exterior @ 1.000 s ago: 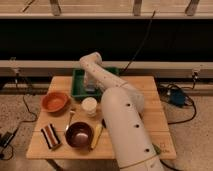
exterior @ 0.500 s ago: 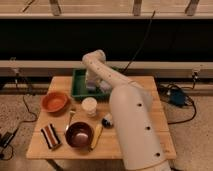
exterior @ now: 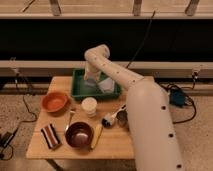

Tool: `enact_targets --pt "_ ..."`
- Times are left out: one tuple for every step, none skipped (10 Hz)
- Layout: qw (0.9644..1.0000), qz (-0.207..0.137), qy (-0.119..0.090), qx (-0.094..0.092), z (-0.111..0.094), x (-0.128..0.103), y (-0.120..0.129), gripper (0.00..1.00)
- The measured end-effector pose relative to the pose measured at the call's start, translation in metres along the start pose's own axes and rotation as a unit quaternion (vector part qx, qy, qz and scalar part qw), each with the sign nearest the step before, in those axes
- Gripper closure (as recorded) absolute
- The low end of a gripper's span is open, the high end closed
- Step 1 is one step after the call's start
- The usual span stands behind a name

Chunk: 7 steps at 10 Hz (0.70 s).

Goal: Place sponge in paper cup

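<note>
The gripper [exterior: 91, 79] hangs above the green plastic tray [exterior: 76, 86], beside a pale grey folded cloth [exterior: 106, 84]; whether it is open or closed I cannot tell. The grey-blue sponge is not clearly visible, perhaps hidden under it. The short white paper cup [exterior: 89, 106] stands just before the tray. I fear it takes the cloth instead, or tips the light cup
</note>
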<state>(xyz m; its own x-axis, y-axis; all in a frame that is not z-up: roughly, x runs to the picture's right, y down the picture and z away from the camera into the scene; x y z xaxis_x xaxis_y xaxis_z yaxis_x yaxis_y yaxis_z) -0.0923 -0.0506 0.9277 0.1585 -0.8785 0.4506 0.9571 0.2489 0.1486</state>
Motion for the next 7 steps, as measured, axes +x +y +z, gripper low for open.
enact_targets --pt "0.9999 -0.012 0.000 0.007 -0.010 -0.014 -0.008 1.00" --pt "0.9995 -0.027 0.000 0.013 -0.022 -0.030 -0.014 1.00" --pt "0.9991 -0.039 0.000 0.017 -0.031 -0.042 -0.018 1.00" --pt "0.9984 -0.052 -0.001 0.021 -0.040 -0.053 -0.022 1.00" --pt "0.9972 -0.071 -0.001 0.026 -0.054 -0.068 -0.028 1.00" --pt "0.9966 -0.078 -0.002 0.028 -0.059 -0.072 -0.030 1.00" --pt "0.9953 -0.092 -0.007 0.030 -0.066 -0.080 -0.034 1.00"
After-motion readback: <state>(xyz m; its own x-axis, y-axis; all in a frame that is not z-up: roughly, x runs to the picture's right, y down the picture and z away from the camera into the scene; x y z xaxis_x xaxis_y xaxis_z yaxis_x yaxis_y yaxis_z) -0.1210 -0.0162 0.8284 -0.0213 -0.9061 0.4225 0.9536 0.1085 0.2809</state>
